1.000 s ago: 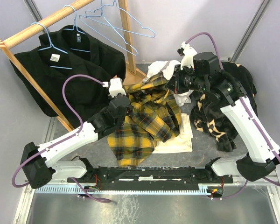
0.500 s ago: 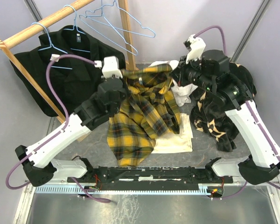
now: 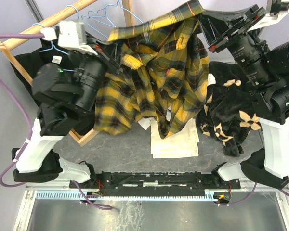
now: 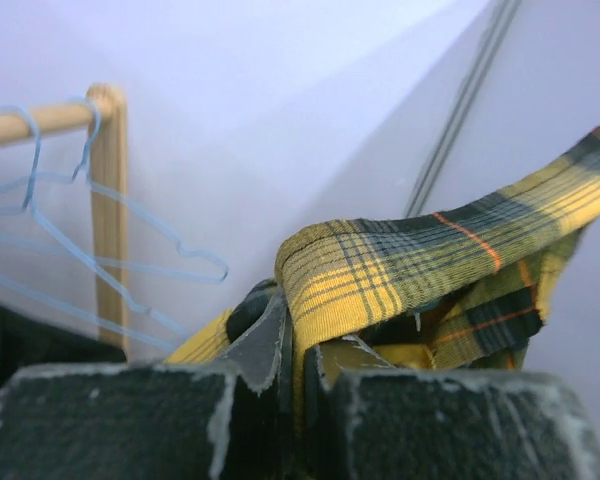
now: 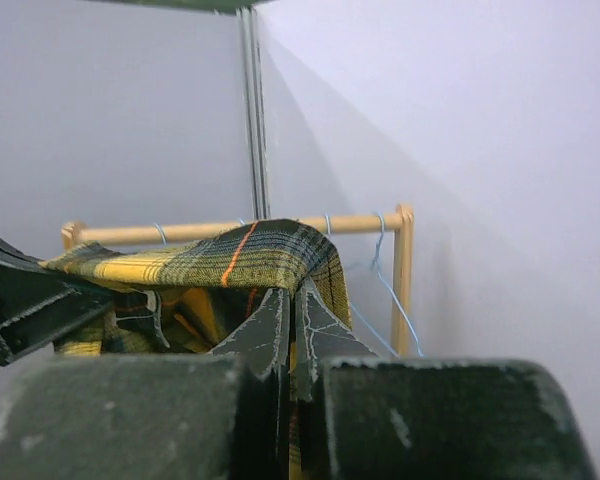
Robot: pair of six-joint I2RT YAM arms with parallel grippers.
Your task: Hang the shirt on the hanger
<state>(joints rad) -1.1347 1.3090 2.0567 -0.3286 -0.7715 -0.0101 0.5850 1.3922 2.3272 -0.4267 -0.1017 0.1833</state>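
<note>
Overhead, the shirt (image 3: 159, 72) hangs raised above the counter (image 3: 130, 156). Its upper edge is stretched as a band between the two arms, and the rest falls in loose folds. The same view shows a cream shirt (image 3: 176, 142) flat on the counter under the plaid hem. Whether the hem touches it cannot be told from above. A black floral garment (image 3: 226, 115) lies heaped to the right. A black shirt (image 3: 24, 62) hangs at left on the wooden rail (image 3: 38, 26).

The wrist cameras show the grips:
- Left wrist: the left pincer (image 4: 292, 345) is pressed together on a fold of plaid, which arches up and away to the right.
- Left wrist, background: an unused hanger (image 4: 218, 266) hangs on the rail, well apart from the cloth.
- Right wrist: the right pincer (image 5: 292, 325) is pinching the other end of the band. The rail runs level behind the cloth. Blue wire shows by the far post.

Versus half a second ago:
- Both arms have risen and now sit much closer to the overhead camera.
- The left arm now overlaps the black shirt in that view.
- The shirt was bunched low with its tail spread over the cream shirt. It is now lifted, and more of the cream shirt is exposed.
- The top edge now overlaps the rail's right post in the overhead view.
- Shirt not yet on any hanger.
</note>
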